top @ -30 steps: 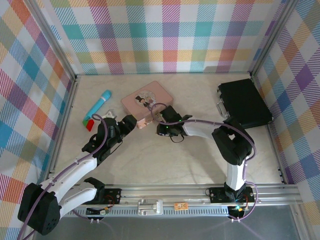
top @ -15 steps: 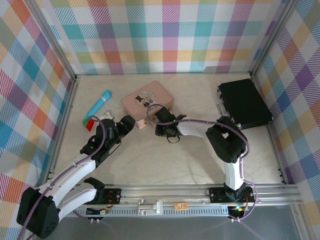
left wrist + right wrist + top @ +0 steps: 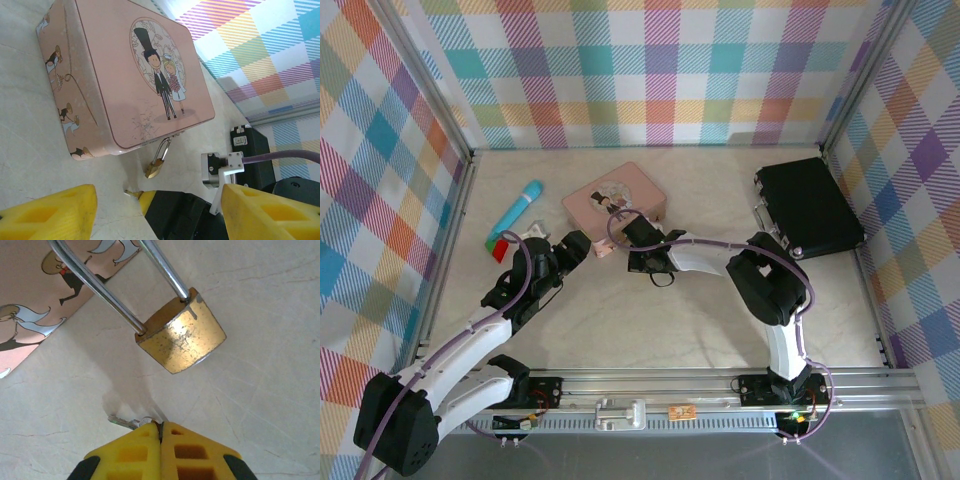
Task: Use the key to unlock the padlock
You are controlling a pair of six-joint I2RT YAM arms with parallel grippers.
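Right wrist view: right gripper (image 3: pixel 161 427) clenched on thin grey metal key (image 3: pixel 127 421), near small brass padlock (image 3: pixel 182 342). Left wrist view: left gripper (image 3: pixel 157 200) released.

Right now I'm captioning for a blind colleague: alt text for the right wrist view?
A brass padlock, shackle closed, hangs from the pink tin. Below it the right gripper has its jaws shut, the key poking out leftward at their tips.
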